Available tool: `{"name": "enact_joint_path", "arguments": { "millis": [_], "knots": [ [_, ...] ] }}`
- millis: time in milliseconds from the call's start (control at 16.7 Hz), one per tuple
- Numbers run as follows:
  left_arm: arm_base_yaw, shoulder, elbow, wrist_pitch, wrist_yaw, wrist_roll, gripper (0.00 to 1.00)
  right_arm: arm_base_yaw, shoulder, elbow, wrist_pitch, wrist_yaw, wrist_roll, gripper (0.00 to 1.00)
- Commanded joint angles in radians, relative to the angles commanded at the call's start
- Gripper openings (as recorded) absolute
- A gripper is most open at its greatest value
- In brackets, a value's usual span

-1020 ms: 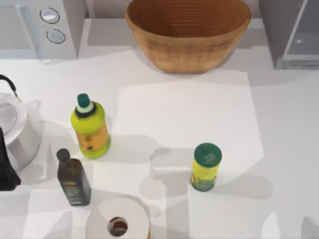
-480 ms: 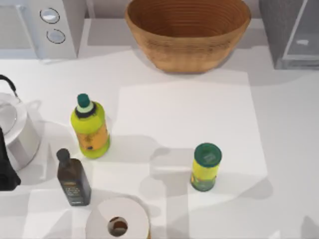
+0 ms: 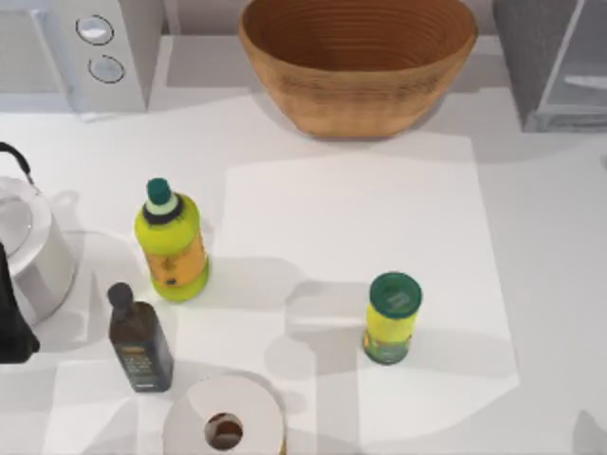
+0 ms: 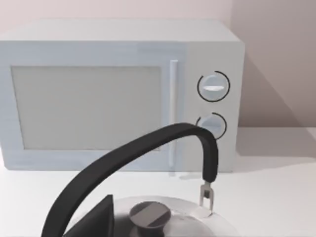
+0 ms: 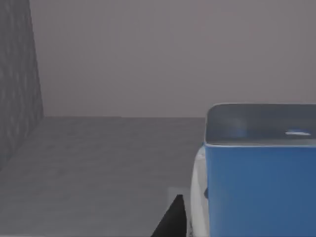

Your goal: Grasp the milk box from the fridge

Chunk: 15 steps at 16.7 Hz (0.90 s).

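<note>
While parked, left arm (image 3: pixel 11 318), milk box (image 5: pixel 259 173) close

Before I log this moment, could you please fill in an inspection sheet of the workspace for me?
Surface: white table, patched with shadows.
Job's things: fridge at the table's far right corner; milk box with blue side close before the right wrist camera, inside a grey-walled space.
Clutter: wicker basket, microwave, kettle, yellow-green bottle, dark bottle, green-lidded yellow can, paper roll.
Grippers: left arm parked at the left edge beside the kettle; dark fingertip beside the milk box.
Cables: nothing seen.
Surroundings: plain wall.
</note>
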Motion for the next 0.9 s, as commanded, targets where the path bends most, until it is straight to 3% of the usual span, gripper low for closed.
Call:
{"name": "enact_joint_path", "arguments": {
  "millis": [420, 900],
  "knots": [
    [0.000, 0.000, 0.000, 0.000, 0.000, 0.000, 1.00, -0.002, -0.083, -0.029, -0.055, 0.049, 0.016, 0.00],
    [0.000, 0.000, 0.000, 0.000, 0.000, 0.000, 1.00, 0.083, -0.622, -0.321, -0.451, 0.134, -0.001, 0.00]
  ]
}}
